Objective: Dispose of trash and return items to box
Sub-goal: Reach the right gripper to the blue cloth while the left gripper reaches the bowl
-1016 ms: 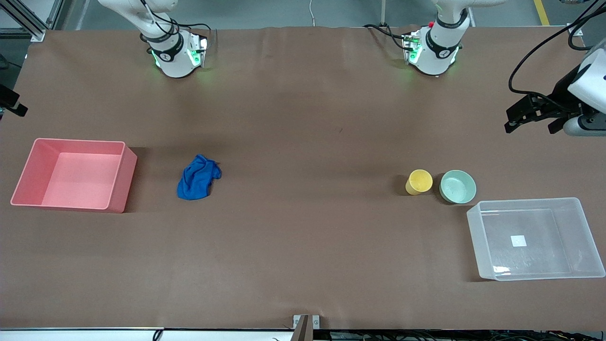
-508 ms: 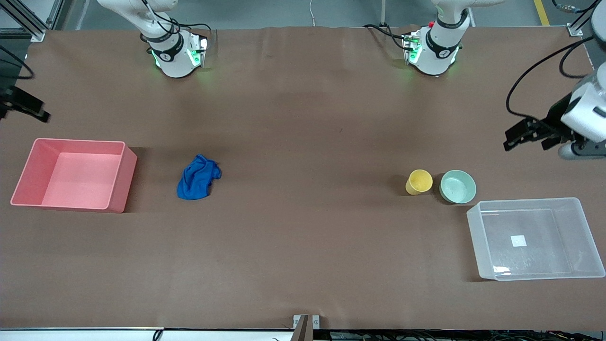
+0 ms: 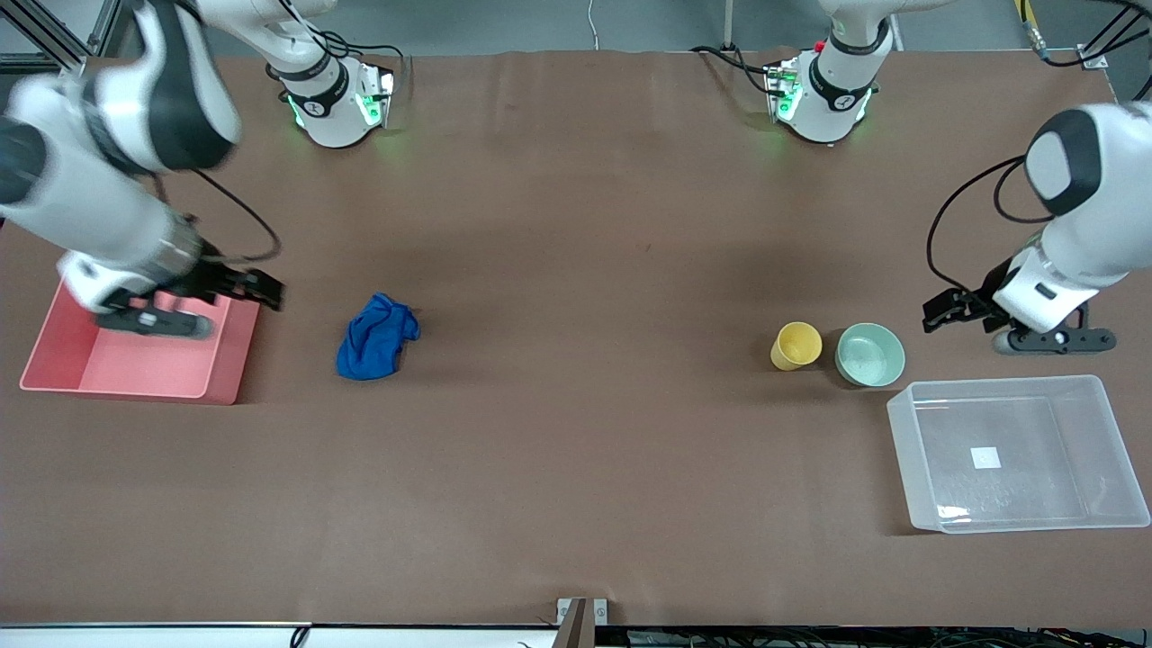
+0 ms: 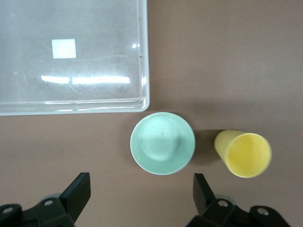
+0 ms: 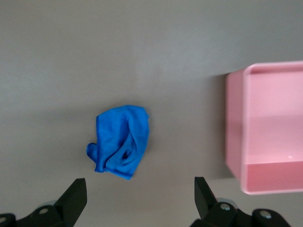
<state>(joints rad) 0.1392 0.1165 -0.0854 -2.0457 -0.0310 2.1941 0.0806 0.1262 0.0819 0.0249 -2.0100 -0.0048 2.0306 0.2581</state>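
The blue rag (image 3: pixel 376 337) lies crumpled on the table beside the pink bin (image 3: pixel 126 364), and it also shows in the right wrist view (image 5: pixel 120 141). The yellow cup (image 3: pixel 796 346) and the mint bowl (image 3: pixel 869 355) stand side by side, upright, next to a corner of the clear tub (image 3: pixel 999 383). My right gripper (image 3: pixel 263 290) is open and empty, over the pink bin's rim toward the rag. My left gripper (image 3: pixel 938 317) is open and empty, in the air close to the bowl. The left wrist view shows the bowl (image 4: pixel 163 143), the cup (image 4: pixel 243 153) and the tub (image 4: pixel 104 28).
The pink bin, also in the right wrist view (image 5: pixel 270 142), is empty at the right arm's end. The clear tub holds only its white label (image 3: pixel 985 457). Bare brown table lies between the rag and the cup.
Both arms have swung in from the table's ends. The right gripper now hangs over the pink bin's rim, and the left gripper has come close to the bowl. Nothing on the table has moved.
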